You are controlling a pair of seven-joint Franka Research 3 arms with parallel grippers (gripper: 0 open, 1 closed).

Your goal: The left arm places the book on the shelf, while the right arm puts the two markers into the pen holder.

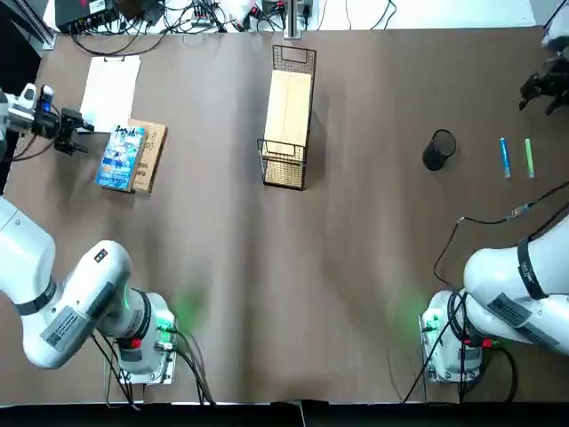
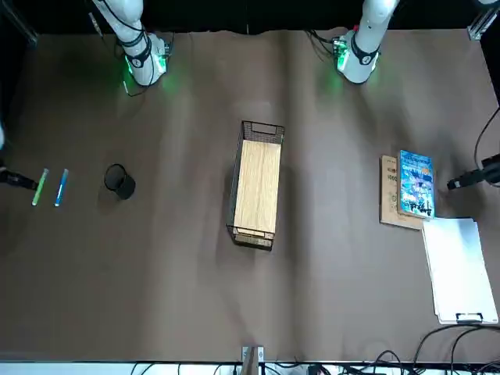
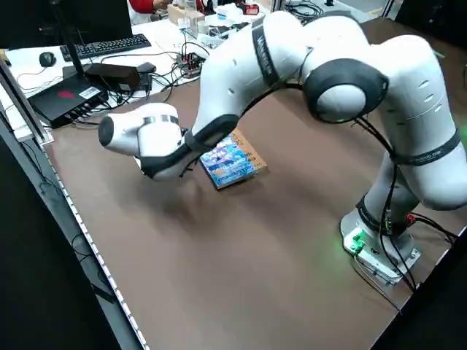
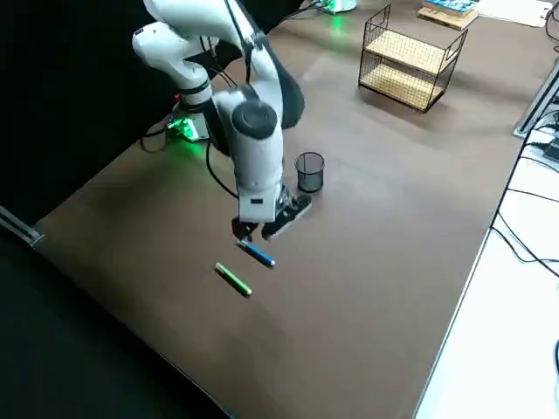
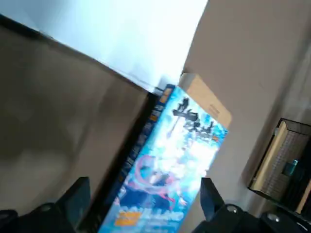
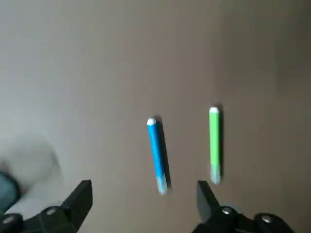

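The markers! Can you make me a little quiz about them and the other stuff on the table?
1. True or false: both markers, blue and green, lie outside the black cup.
2. Which marker is nearer the cup: A) blue, B) green?
3. Fill in: the blue book lies partly on a ____ book.

Key: 1 true; 2 A; 3 brown

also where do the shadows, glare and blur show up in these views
Green glow on the table beside both arm bases in the top view; soft shadow right of the shelf there; blurred pen holder at the right wrist view's edge; pale glare on the book in the left wrist view.
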